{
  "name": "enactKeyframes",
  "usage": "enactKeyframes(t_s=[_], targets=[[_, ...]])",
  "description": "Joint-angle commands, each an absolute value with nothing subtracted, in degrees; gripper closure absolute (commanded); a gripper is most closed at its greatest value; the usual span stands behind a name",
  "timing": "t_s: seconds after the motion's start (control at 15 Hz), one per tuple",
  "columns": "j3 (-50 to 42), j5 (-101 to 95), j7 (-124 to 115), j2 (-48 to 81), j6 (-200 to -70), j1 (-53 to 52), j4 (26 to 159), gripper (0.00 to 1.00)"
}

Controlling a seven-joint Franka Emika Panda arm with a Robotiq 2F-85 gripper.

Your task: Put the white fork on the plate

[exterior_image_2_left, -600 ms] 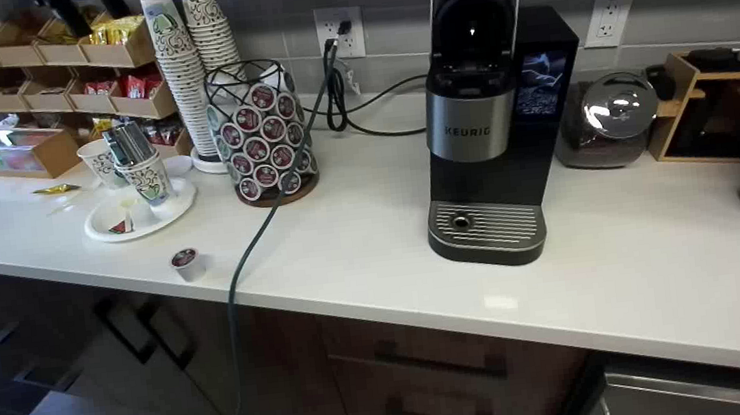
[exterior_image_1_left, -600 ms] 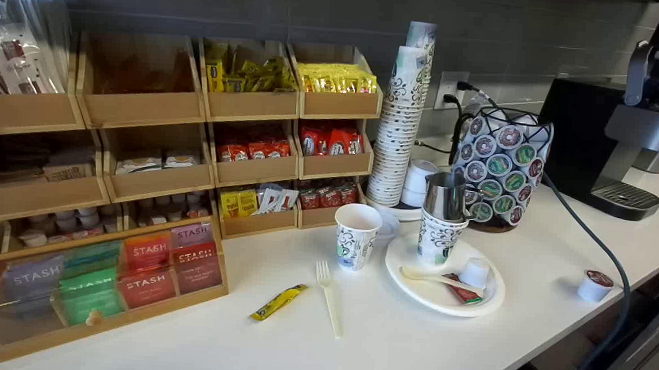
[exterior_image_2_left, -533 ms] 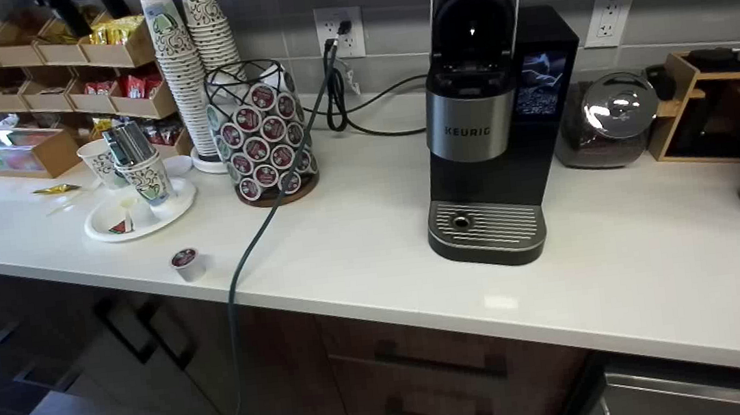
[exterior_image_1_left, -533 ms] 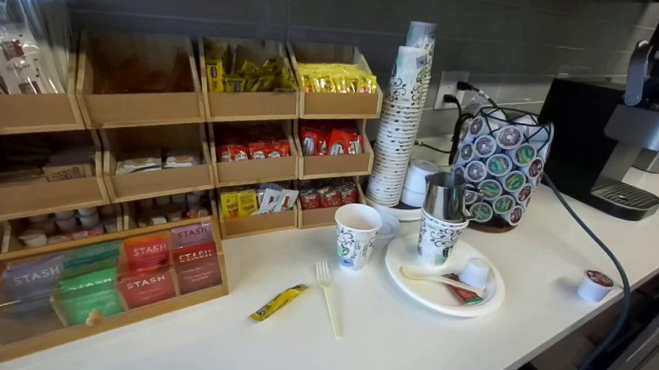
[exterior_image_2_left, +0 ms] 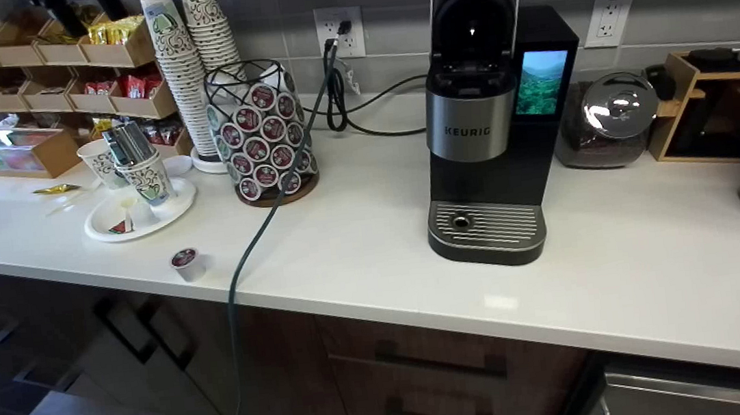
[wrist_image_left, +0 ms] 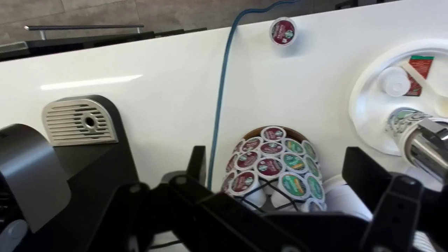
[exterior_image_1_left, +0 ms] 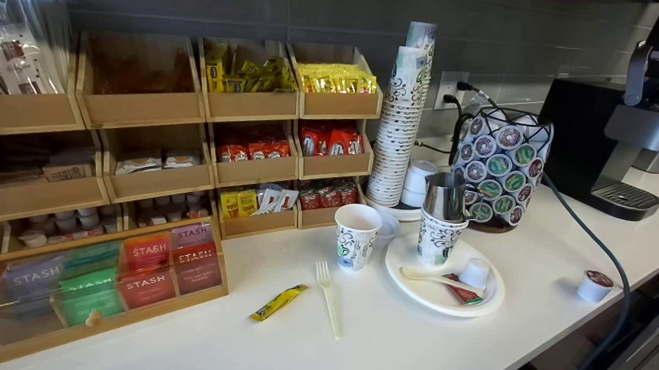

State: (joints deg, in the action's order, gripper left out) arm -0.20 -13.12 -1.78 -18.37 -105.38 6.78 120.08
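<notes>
The white fork (exterior_image_1_left: 330,303) lies flat on the counter, tines toward the bins, left of the plate (exterior_image_1_left: 408,295) in an exterior view. It shows faintly in an exterior view (exterior_image_2_left: 70,200) and is out of the wrist view. The plate also shows in the wrist view (wrist_image_left: 358,94). It holds a pale spoon, a small white cup, a red-green packet and a paper cup with a metal pitcher in it. My gripper (wrist_image_left: 274,164) is open and empty, high above the pod rack. Two dark finger-like shapes, likely my gripper (exterior_image_2_left: 97,23), hang at the top left in an exterior view.
The pod rack (exterior_image_1_left: 502,166) and tall cup stacks (exterior_image_1_left: 397,126) stand behind the plate. A paper cup (exterior_image_1_left: 356,240) stands between fork and plate. A yellow packet (exterior_image_1_left: 278,302) lies beside the fork. A coffee machine (exterior_image_2_left: 481,154), cable (exterior_image_2_left: 250,247) and loose pod (exterior_image_2_left: 187,264) are nearby.
The dark finger-like shapes at the top left of an exterior view have shifted slightly left. The coffee machine's screen picture has changed. The fork and plate have not moved.
</notes>
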Motion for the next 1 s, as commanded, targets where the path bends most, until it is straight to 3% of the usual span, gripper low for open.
enactKeyframes(t_s=[0.0, 0.47, 0.93], targets=[[0.42, -6.55, 2.26, -21.82, -109.32, 1.33, 124.92, 0.00], [9.50, -1.86, 5.41, -22.90, -110.73, -9.89, 129.04, 0.00], [9.57, -0.94, 5.98, -21.89, -111.82, -10.66, 128.19, 0.00]])
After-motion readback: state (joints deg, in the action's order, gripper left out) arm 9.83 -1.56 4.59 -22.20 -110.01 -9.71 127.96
